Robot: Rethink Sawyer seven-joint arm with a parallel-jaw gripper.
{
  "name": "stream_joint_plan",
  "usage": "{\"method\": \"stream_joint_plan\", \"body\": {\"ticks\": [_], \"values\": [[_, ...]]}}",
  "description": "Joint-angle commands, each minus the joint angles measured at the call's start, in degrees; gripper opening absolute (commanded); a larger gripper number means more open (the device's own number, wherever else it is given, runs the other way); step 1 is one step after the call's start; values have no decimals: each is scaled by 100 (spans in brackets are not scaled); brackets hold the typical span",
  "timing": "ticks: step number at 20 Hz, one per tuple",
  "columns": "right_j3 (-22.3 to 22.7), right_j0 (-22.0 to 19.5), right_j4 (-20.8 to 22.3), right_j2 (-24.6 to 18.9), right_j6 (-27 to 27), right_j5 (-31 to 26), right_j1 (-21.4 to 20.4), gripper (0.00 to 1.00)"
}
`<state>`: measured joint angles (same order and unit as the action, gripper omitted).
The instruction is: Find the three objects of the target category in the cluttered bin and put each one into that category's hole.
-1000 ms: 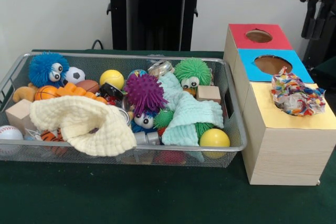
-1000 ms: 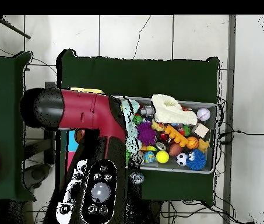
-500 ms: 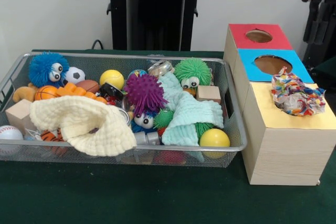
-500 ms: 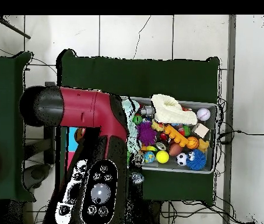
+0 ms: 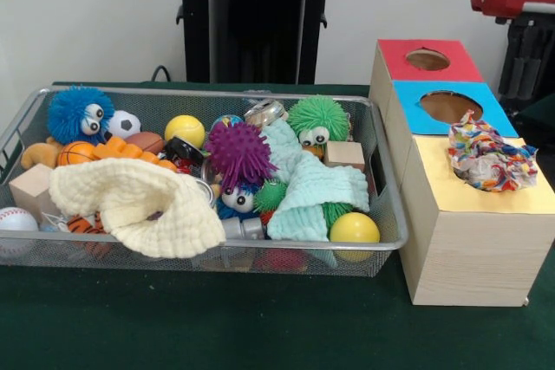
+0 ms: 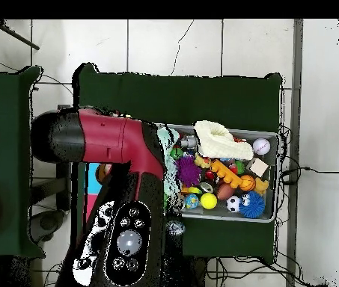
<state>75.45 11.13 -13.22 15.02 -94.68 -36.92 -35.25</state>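
The wire mesh bin stands left of three wooden boxes and is full of toys. One wrinkly wrapper wad, printed red, yellow, blue and white, sits on the hole of the yellow-topped box. I see no other wrapper wads in the bin; any there are hidden under the clutter. My gripper hangs as a dark shape under the red arm at the right edge, behind the boxes and above the table. In the overhead view the red arm covers the boxes, and the bin lies to its right.
The blue-topped box and the red-topped box stand behind the yellow one, their holes open. In the bin lie a cream cloth, a mint cloth, spiky balls, yellow balls, wooden blocks and a can.
The red arm has shifted slightly down at the front view's top right. The wrapper wad and the bin's contents have not moved.
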Motion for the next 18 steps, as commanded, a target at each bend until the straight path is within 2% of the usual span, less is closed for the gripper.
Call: {"method": "stream_joint_plan", "body": {"ticks": [1, 7, 18], "values": [[767, -97, 306, -222, -923, 349, 344, 0], [984, -226, 361, -397, -666, 637, 349, 0], [1054, -279, 438, -421, -644, 559, 400, 0]]}}
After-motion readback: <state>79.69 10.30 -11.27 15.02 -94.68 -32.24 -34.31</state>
